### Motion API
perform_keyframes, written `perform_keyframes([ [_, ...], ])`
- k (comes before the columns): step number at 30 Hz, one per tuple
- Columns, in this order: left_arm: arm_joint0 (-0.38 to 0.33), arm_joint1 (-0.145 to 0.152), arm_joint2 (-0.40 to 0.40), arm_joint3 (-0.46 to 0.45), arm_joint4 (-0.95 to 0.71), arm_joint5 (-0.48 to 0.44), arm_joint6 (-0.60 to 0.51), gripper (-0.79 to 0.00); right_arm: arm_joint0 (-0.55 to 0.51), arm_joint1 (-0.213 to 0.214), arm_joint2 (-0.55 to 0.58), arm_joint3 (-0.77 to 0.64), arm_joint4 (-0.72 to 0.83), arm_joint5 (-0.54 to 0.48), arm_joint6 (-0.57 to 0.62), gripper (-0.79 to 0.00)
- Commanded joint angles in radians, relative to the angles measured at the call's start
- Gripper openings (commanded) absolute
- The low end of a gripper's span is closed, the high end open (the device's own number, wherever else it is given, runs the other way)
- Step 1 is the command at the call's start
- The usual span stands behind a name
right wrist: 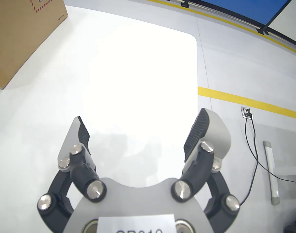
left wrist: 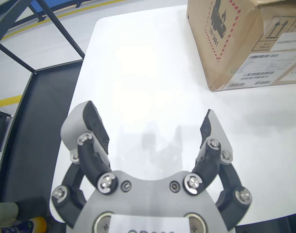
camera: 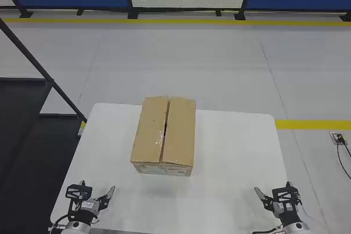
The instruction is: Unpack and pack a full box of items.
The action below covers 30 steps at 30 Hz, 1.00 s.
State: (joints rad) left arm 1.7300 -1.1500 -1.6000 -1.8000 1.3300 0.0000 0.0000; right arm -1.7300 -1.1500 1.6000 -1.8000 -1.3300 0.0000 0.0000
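We see the cardboard box (camera: 164, 136) on the white table (camera: 240, 158), toward the far side and a bit left of middle. Its top flaps are folded shut, with the seam running along its length. There are white shipping labels (left wrist: 261, 71) on the end facing the robot and a red-bordered hazard sticker (left wrist: 219, 22) on the side toward the left arm. Left gripper (left wrist: 149, 112) hovers over the table's near left corner, fingers spread apart, nothing between them, well apart from the box. Right gripper (right wrist: 141, 117) is the same at the near right corner, fingers apart and empty. We note a black metal rack (camera: 17, 134) left of the table, and a yellow floor line (camera: 319, 124) and a floor socket (right wrist: 245, 112) to the right
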Motion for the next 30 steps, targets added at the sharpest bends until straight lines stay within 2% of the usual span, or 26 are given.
perform_keyframes([
  [1,0.000,0.000,0.000,0.000,0.000,0.000,0.000,0.000,0.000,0.000,0.000,0.000,0.000,0.000,0.000,-0.001],
  [11,-0.001,0.000,0.000,0.000,-0.002,0.000,0.001,0.000,0.001,0.000,-0.001,-0.003,0.004,-0.001,-0.002,0.000],
  [14,-0.015,-0.002,0.001,0.006,-0.040,-0.044,0.037,0.000,0.017,-0.002,-0.013,-0.019,0.013,-0.024,-0.002,0.000],
  [16,-0.037,-0.003,-0.002,0.018,-0.070,-0.053,0.057,0.000,0.032,-0.005,-0.028,-0.030,0.021,-0.023,0.002,0.000],
  [17,-0.052,-0.005,0.003,0.028,-0.124,-0.101,0.060,0.000,0.041,-0.007,-0.037,-0.037,0.025,-0.017,0.005,0.000],
  [19,-0.104,-0.006,-0.020,0.075,-0.098,-0.031,0.096,0.000,0.063,-0.012,-0.065,-0.050,0.037,0.001,0.012,0.000],
  [21,-0.150,-0.011,0.008,0.127,-0.146,-0.063,0.114,0.000,0.096,-0.019,-0.103,-0.053,0.050,0.028,0.027,0.000],
  [24,-0.223,-0.016,0.024,0.185,-0.131,-0.015,0.142,0.000,0.151,-0.033,-0.167,-0.054,0.059,0.103,0.022,0.000],
  [27,-0.275,-0.026,0.053,0.200,-0.172,0.008,0.142,0.000,0.200,-0.049,-0.236,-0.051,0.053,0.189,-0.007,0.000],
  [30,-0.290,-0.028,0.063,0.200,-0.193,-0.022,0.151,0.000,0.208,-0.051,-0.249,-0.049,0.050,0.189,-0.008,0.000],
])
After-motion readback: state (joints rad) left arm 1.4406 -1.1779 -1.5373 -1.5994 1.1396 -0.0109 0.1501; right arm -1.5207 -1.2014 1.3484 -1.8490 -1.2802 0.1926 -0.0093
